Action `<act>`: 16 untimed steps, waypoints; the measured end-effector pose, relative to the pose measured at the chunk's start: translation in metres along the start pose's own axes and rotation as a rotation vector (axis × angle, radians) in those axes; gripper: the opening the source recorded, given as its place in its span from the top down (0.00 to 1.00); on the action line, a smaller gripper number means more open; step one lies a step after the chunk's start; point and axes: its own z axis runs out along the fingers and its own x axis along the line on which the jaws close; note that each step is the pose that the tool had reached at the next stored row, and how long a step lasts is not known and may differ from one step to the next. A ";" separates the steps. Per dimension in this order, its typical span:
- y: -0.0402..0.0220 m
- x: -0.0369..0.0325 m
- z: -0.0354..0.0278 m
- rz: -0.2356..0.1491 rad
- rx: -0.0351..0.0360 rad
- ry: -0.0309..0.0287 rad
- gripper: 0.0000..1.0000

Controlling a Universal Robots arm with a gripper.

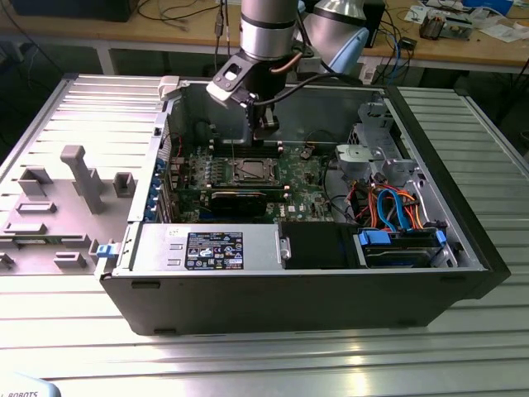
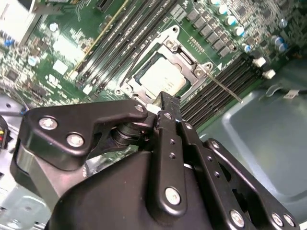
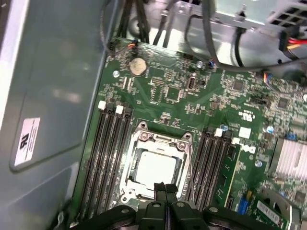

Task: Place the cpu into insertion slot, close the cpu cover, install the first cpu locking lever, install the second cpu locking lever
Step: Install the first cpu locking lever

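Observation:
The cpu, a pale metal square, lies in the insertion slot on the green motherboard. The silver cpu cover lies flat around it, framing the chip in its window. A thin metal locking lever stretches away from one corner of the socket, beside the memory slots. My gripper hovers just over the near edge of the socket. Its black fingers are shut together with nothing visible between them.
The board sits inside an open computer case on a slatted metal table. Long black memory slots flank the socket. A drive cage with orange and blue cables fills the exterior view's right. Grey fixtures stand to the left.

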 end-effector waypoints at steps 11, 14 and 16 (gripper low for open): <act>-0.0001 -0.0001 -0.0008 -0.087 -0.0009 -0.0012 0.89; 0.0000 -0.0001 -0.0008 -0.087 -0.0009 -0.0011 0.89; -0.0001 -0.0001 -0.0008 -0.087 -0.0010 -0.0009 0.89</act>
